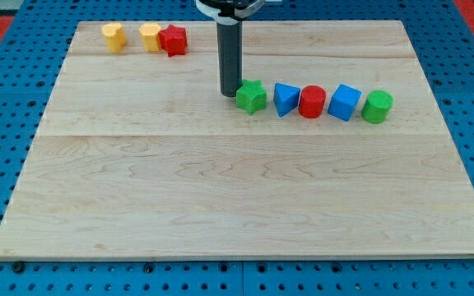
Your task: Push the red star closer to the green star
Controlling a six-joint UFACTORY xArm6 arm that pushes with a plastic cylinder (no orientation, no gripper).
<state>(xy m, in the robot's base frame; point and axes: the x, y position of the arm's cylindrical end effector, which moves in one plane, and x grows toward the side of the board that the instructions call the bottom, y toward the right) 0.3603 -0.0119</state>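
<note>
The red star (173, 40) lies near the view's top left, touching a yellow block (151, 36) on its left. The green star (252, 96) lies near the middle of the board's upper half, at the left end of a row of blocks. My tip (230, 94) stands on the board just left of the green star, close to it or touching it. The rod rises straight up from there to the view's top. The red star is well to the upper left of my tip.
Right of the green star stand a blue triangular block (285, 99), a red cylinder (312, 102), a blue cube (345, 102) and a green cylinder (377, 107). Another yellow block (114, 36) lies at the top left. The wooden board (237, 189) rests on a blue pegboard.
</note>
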